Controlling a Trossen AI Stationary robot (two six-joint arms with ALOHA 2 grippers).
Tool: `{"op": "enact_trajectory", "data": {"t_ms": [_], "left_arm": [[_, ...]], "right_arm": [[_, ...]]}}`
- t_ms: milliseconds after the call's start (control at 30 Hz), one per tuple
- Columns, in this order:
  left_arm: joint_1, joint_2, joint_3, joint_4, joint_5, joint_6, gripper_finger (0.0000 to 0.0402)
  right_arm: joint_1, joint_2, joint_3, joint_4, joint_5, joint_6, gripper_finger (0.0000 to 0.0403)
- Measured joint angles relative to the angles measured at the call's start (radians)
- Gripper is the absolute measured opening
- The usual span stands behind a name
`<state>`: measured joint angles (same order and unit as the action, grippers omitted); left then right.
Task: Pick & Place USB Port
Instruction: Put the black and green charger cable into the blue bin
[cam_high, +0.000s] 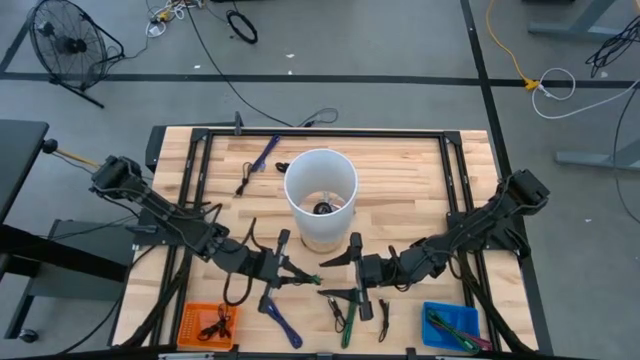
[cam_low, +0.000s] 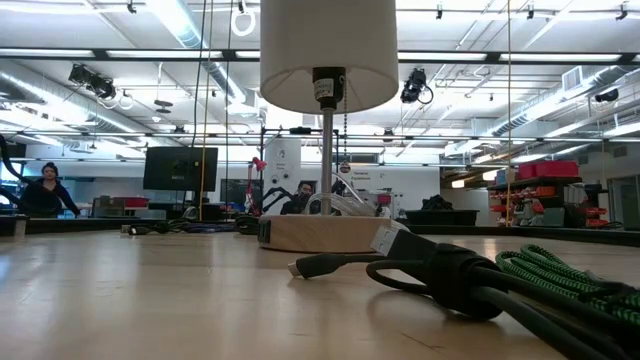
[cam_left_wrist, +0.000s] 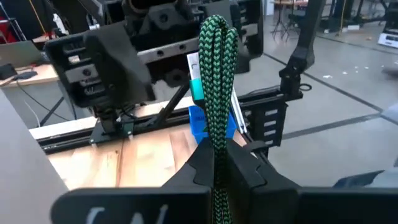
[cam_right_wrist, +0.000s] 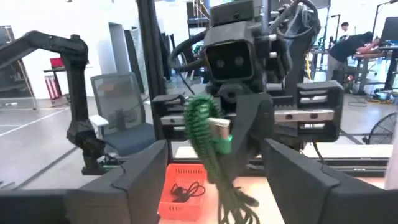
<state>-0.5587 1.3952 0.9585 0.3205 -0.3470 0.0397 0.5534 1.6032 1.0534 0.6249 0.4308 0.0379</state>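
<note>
Orange bin (cam_high: 209, 323) and blue bin (cam_high: 450, 325) sit at near tabletop (cam_high: 400, 170) corners. Between them, left tool (cam_high: 297, 277) is clamped on green braided USB cable (cam_left_wrist: 216, 93), right tool (cam_high: 345, 276) spread wide opposite. Lamp (cam_high: 320, 197) stands farther back, centre.

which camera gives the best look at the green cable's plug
The right wrist view: the green cable hangs between the right end effector fingers, silver plug facing it. The left wrist view shows its plug behind the braid; the high view, a sliver; the low view, none of it.

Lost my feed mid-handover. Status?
Left gripper shut on green braided cable. Right gripper open, facing it, cable between its fingers. White lamp just behind.
</note>
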Motion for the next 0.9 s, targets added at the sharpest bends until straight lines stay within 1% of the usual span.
{"op": "enact_trajectory", "data": {"t_ms": [133, 233, 367, 433, 467, 533, 600, 633, 767, 900], "left_arm": [[0.015, 0.000, 0.000, 0.017, 0.002, 0.000, 0.0015], [0.019, 0.000, 0.000, 0.029, 0.008, 0.000, 0.0015], [0.019, 0.000, 0.000, 0.025, 0.010, 0.000, 0.0015], [0.018, 0.000, 0.000, 0.025, 0.005, -0.001, 0.0015], [0.018, 0.000, 0.000, 0.023, 0.008, -0.001, 0.0015], [0.019, 0.000, 0.000, 0.023, 0.004, -0.002, 0.0016], [0.019, -0.001, 0.000, 0.023, 0.002, -0.002, 0.0024], [0.019, -0.001, 0.000, 0.023, 0.000, -0.002, 0.0029], [0.019, -0.001, 0.000, 0.019, -0.008, -0.002, 0.0049], [0.019, -0.001, 0.000, 0.018, -0.006, -0.002, 0.0057]], "right_arm": [[-0.015, 0.028, 0.000, 0.077, -0.009, -0.025, 0.0263], [-0.028, 0.048, 0.000, 0.100, -0.027, -0.046, 0.0257], [-0.045, 0.063, 0.000, 0.113, -0.030, -0.013, 0.0234], [-0.052, 0.063, 0.000, 0.113, -0.038, 0.010, 0.0203], [-0.052, 0.063, 0.000, 0.112, -0.032, 0.011, 0.0179], [-0.052, 0.063, 0.000, 0.116, -0.030, 0.002, 0.0117], [-0.051, 0.063, 0.000, 0.119, -0.024, -0.031, 0.0043], [-0.050, 0.063, 0.000, 0.120, -0.017, -0.046, 0.0025], [-0.051, 0.063, 0.000, 0.114, 0.005, -0.032, 0.0011], [-0.048, 0.063, 0.000, 0.113, 0.008, -0.037, 0.0007]]}}
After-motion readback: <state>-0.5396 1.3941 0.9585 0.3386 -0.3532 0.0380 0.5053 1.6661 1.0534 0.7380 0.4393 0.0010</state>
